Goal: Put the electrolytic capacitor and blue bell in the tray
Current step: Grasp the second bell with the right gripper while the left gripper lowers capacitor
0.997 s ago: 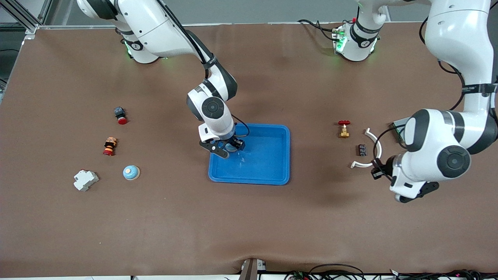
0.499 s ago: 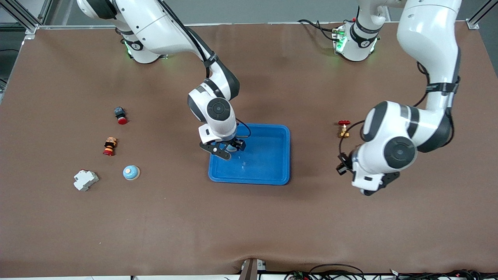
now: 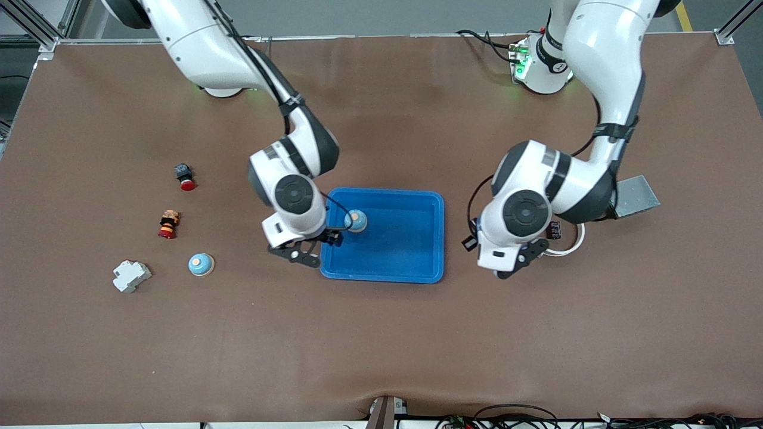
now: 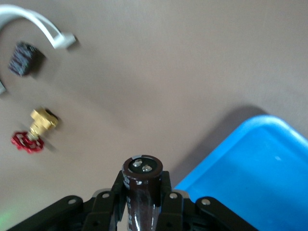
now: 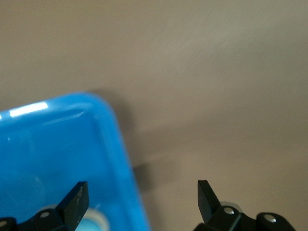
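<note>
Two arms at a brown table, delivery stage. The right gripper (image 3: 310,250) hangs over the tray's (image 3: 417,275) edge toward the right arm's end of the table, its fingers (image 5: 77,199) spread wide and holding nothing. The blue bell (image 3: 357,220), a small glossy dome with a pale cap, sits inside the tray near the corner beside that gripper; judged from this, its half of the task is done.

The left gripper (image 4: 142,202) is over bare table just off the tray's edge toward the left arm's end, jaws closed on the capacitor (image 4: 141,190). This is a dark brown cylinder with a shiny sleeve and two metal terminals on its flat end, gripped across its round body, probably so that it cannot roll free.

The tray is shallow, bright blue, smooth plastic with rounded corners and a raised rim that should keep round parts in.

Left on the table near the left arm's end: a brass valve (image 4: 36,130) with a red handwheel, a white curved plastic strip (image 4: 41,26), a small dark block (image 4: 22,58) and a grey metal plate (image 3: 636,195). A second blue bell (image 3: 201,264) lies toward the right arm's end.
</note>
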